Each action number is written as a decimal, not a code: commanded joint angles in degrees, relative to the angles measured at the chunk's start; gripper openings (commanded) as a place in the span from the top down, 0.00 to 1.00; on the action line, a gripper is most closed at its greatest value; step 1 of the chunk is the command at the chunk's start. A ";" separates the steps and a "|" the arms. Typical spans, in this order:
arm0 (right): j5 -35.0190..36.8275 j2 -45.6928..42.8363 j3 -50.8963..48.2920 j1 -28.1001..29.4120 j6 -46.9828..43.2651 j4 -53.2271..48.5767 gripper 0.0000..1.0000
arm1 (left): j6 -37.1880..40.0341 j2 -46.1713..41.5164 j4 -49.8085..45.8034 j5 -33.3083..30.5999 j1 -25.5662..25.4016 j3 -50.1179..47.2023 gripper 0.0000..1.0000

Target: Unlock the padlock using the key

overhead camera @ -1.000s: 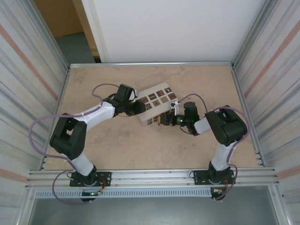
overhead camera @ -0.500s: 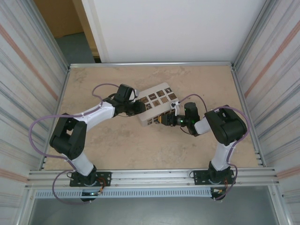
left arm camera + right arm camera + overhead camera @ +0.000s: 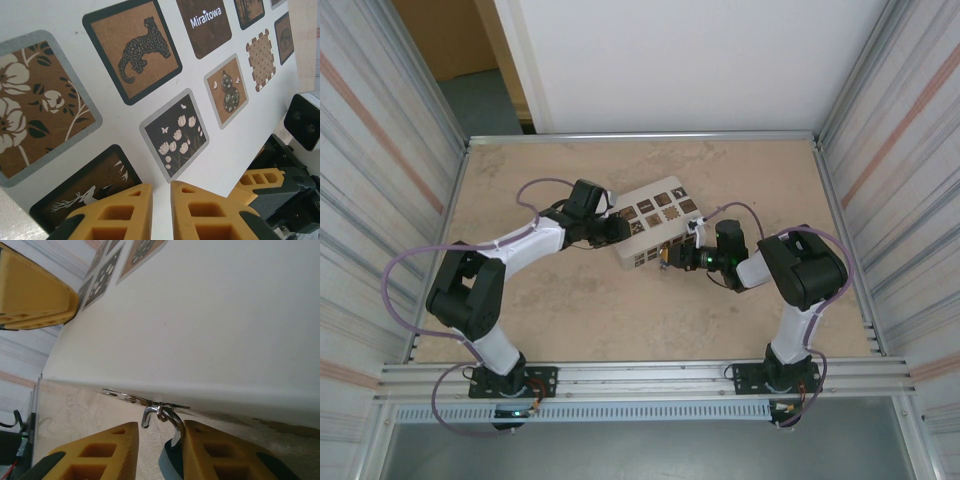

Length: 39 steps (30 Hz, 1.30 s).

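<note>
In the right wrist view a blue padlock (image 3: 171,462) lies between the fingers of my right gripper (image 3: 160,450), against the right finger (image 3: 220,455) and with a gap to the left one. Its silver shackle (image 3: 167,415) curves up with one end free and is hooked through a metal hasp (image 3: 131,398). The hasp is fixed to the side of a white box (image 3: 200,325). My right gripper (image 3: 667,257) is open. My left gripper (image 3: 625,228) is shut, its tips (image 3: 161,197) resting on the box's printed top (image 3: 165,130) with nothing between them.
The white box (image 3: 655,218) with dark picture tiles stands in the middle of the tan table (image 3: 570,300), between both arms. Striped curtains (image 3: 400,150) close in left and right. The left fingers (image 3: 35,300) show above the box edge.
The right wrist has shifted slightly to the right along the box's near side. The left arm and the box have stayed put.
</note>
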 commanded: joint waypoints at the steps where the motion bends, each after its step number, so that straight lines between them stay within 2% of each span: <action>1: -2.97 -1.95 -0.01 0.61 -0.93 1.25 0.78 | 0.65 2.05 -1.41 -0.64 0.10 -1.20 0.83; 17: 1.42 -4.28 -1.33 -0.08 0.70 -0.20 1.00 | 0.30 1.51 -1.56 -1.02 0.10 -2.58 0.85; 27: 7.39 -4.11 -3.41 0.00 12.54 7.24 1.00 | -2.96 1.00 1.41 -0.46 -1.65 -5.94 0.85; 39: 12.58 -3.05 -3.08 0.21 21.54 7.95 1.00 | -4.81 -0.04 2.72 -1.08 -3.68 -7.97 0.85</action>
